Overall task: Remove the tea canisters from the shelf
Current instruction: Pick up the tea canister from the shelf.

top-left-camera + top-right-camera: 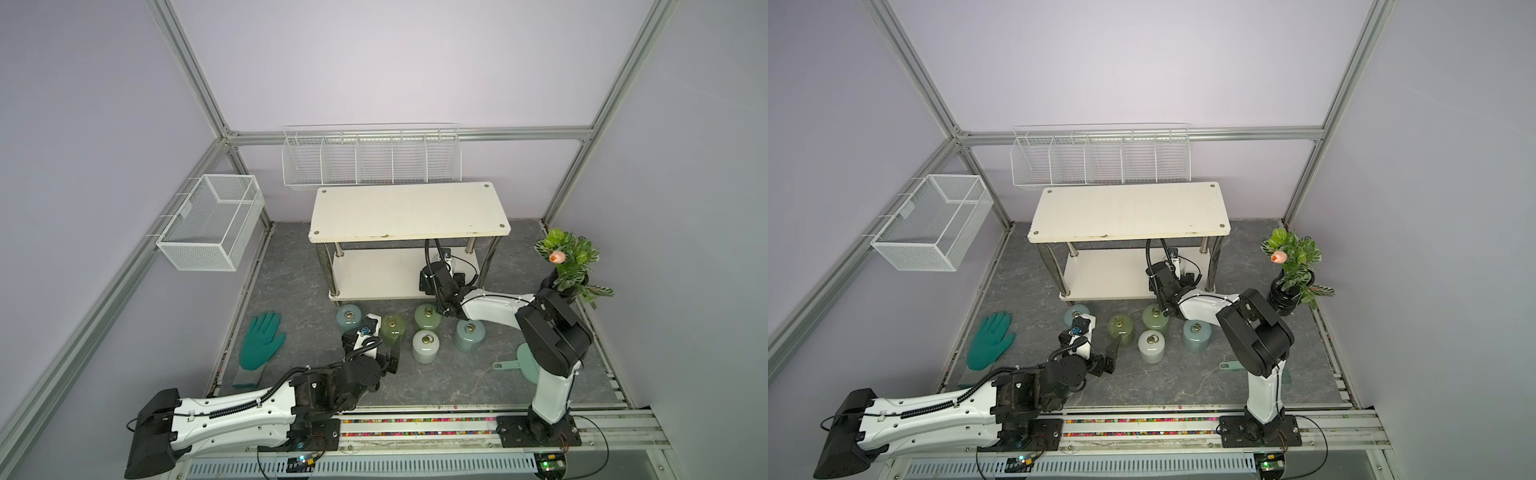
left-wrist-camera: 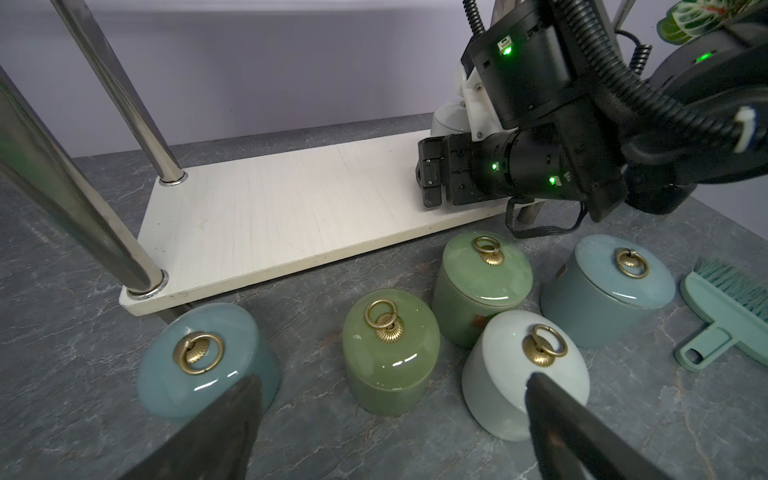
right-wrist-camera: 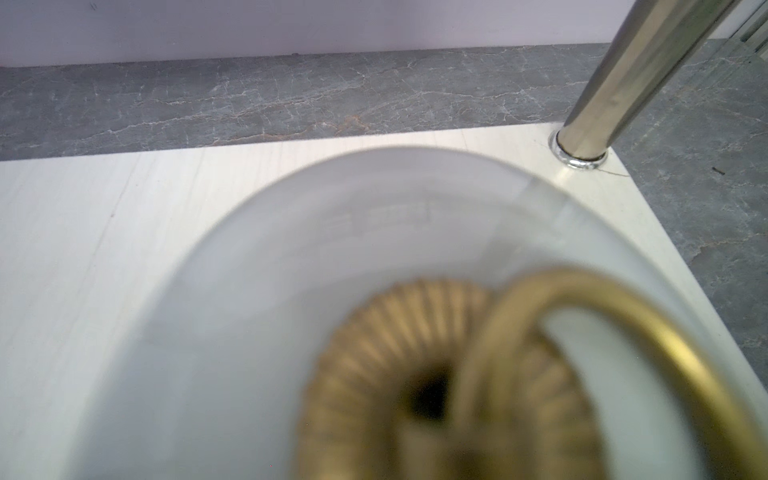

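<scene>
The shelf [image 1: 409, 210] bears the last white tea canister [image 3: 249, 291] on its lower board, beside a chrome post [image 3: 615, 83]. Five other canisters [image 1: 424, 347] stand on the floor [image 1: 457, 386]. Glazed ceramic is probably heavy, slick and breakable, with a loose lid, so clasp the body, not the ring pull [image 3: 582, 332]. The right gripper [image 1: 444, 262] hangs over it; whether it grips, I cannot tell. The left gripper [image 2: 392, 386] is spread wide and empty.

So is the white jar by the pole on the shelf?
On it: the white canister sits on the lower board beside a chrome post.
</scene>
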You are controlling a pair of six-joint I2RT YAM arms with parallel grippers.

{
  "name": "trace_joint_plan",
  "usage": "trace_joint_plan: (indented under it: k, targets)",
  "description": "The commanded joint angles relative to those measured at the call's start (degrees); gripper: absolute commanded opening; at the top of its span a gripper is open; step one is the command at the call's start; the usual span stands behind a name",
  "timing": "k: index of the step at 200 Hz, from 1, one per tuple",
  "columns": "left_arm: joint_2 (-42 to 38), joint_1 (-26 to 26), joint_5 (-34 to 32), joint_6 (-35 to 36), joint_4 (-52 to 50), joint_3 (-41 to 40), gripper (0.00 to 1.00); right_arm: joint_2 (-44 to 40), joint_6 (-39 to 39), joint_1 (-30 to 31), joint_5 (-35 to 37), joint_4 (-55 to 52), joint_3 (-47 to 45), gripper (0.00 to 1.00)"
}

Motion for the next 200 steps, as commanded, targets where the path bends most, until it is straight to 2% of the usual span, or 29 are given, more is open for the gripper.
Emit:
trace_joint_plan:
  k: [1, 13, 26, 37, 51, 139, 176, 200]
  targets:
    - [-1.0, -0.2, -1.4, -0.9, 0.9, -1.4, 1.00, 5.0, -0.2, -0.6, -6.3, -12.8, -4.5, 0.98]
    - [-1.4, -0.2, -1.5, -0.8, 1.0, -1.7, 1.00, 5.3, -0.4, -0.6, -6.5, -13.0, -4.1, 0.99]
    - [-1.6, -0.2, -1.5, -0.9, 1.1, -2.0, 1.00, 5.6, -0.7, -0.6, -6.9, -13.3, -3.5, 0.90]
    - [-1.7, -0.2, -1.4, -0.9, 1.2, -2.2, 1.00, 5.8, -0.7, -0.6, -7.2, -13.6, -3.2, 0.88]
    - [-1.9, -0.2, -1.6, -0.9, 1.3, -2.4, 1.00, 5.8, -0.9, -0.6, -7.3, -13.6, -3.0, 0.81]
    - [-1.7, -0.2, -2.1, -0.5, 1.8, -2.4, 1.00, 4.7, -1.8, -0.7, -7.3, -12.3, -4.6, 0.78]
    - [-1.5, -0.2, -2.7, -0.4, 1.9, -2.6, 1.00, 3.1, -3.1, -0.6, -7.7, -9.5, -6.9, 0.70]
    - [-1.3, -0.2, -2.6, -0.6, 2.0, -2.7, 1.00, 2.2, -4.0, -0.5, -7.5, -8.3, -8.1, 0.69]
